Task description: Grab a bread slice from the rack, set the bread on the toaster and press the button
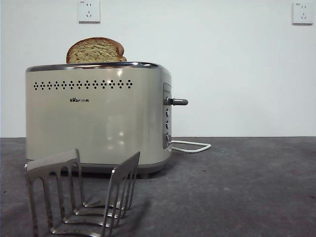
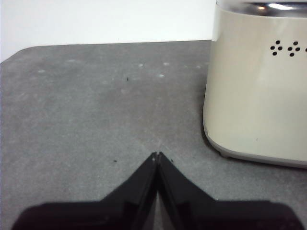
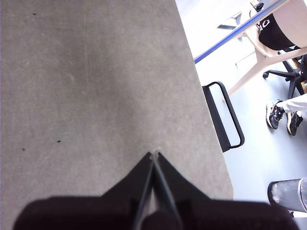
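One thick brown-crusted slice of bread (image 1: 96, 50), likely light and crumbly, sits upper left in the cream toaster (image 1: 98, 118); both grippers closed, empty

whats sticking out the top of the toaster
A slice of bread stands in the toaster, its domed top and brown crust showing above the chrome rim. Its lower part is hidden inside the slot, so how deep it sits cannot be seen.

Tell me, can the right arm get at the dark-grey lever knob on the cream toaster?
Probably yes: the dark-grey lever knob juts from the cream toaster with nothing beside it. The right gripper, shut, is over bare table.
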`<state>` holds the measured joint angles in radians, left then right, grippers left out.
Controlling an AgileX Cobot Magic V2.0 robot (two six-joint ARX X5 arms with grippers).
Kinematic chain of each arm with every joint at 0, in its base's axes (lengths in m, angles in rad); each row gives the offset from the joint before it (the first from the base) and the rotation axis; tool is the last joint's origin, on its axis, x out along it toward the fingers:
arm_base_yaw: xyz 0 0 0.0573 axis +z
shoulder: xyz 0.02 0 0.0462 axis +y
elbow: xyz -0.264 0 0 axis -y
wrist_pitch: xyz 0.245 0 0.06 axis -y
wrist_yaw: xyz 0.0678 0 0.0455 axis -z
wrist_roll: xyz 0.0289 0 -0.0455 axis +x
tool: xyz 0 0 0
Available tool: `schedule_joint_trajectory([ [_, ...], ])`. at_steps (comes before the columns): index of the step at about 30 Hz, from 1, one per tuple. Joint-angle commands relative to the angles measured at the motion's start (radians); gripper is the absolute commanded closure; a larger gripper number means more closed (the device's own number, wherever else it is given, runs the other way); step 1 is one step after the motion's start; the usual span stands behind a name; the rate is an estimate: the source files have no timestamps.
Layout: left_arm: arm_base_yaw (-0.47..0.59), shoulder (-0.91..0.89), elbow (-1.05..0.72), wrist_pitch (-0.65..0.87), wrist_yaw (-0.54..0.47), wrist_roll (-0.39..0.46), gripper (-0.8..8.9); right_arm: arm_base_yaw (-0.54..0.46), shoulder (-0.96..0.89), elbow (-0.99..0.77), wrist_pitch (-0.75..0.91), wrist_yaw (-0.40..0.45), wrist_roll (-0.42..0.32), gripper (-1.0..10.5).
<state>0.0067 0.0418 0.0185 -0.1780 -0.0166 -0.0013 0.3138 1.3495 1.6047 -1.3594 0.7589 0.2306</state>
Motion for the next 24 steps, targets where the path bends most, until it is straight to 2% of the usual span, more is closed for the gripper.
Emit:
schedule_joint_trajectory([
  [1,0.004,0.008,-0.01,0.012,-0.002,-0.006,8.16,0.0,0.006,0.003,-0.022,0.0,0.0,9.5],
  [10,0.004,0.035,-0.01,0.012,-0.002,-0.006,8.16,0.0,0.003,0.002,-0.018,-0.008,0.0,9.5],
  [16,0.004,0.04,-0.01,0.011,-0.002,-0.006,8.16,-0.023,-0.086,-0.038,0.006,0.003,0.0,9.5],
  [19,0.004,0.04,-0.01,0.011,-0.002,-0.006,8.16,-0.036,-0.19,-0.147,0.13,0.013,-0.001,9.5],
  [24,0.004,0.04,-0.01,0.011,-0.002,-0.006,8.16,-0.093,-0.435,-0.449,0.476,-0.006,0.003,9.5],
])
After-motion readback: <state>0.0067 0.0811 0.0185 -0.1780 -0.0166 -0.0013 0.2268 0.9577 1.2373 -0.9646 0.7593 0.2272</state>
